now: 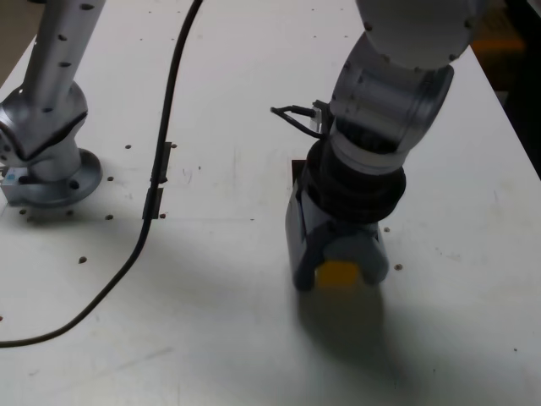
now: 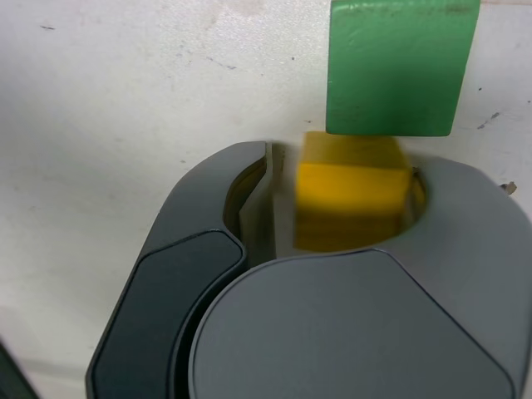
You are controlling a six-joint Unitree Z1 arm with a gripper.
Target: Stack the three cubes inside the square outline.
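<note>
My gripper is down at the table, and the yellow cube shows between its jaws. In the wrist view the gripper has its grey jaws on both sides of the yellow cube, with a gap still open at its left, and the cube looks slightly blurred. The green cube lies on the table just beyond the yellow one, touching or nearly touching it. Behind the arm a black corner shows, probably part of the square outline; the rest is hidden. The red cube is out of view.
The arm's base stands at the exterior view's left. A black cable runs down the table past two short black tape strips. The table's right edge is near the arm.
</note>
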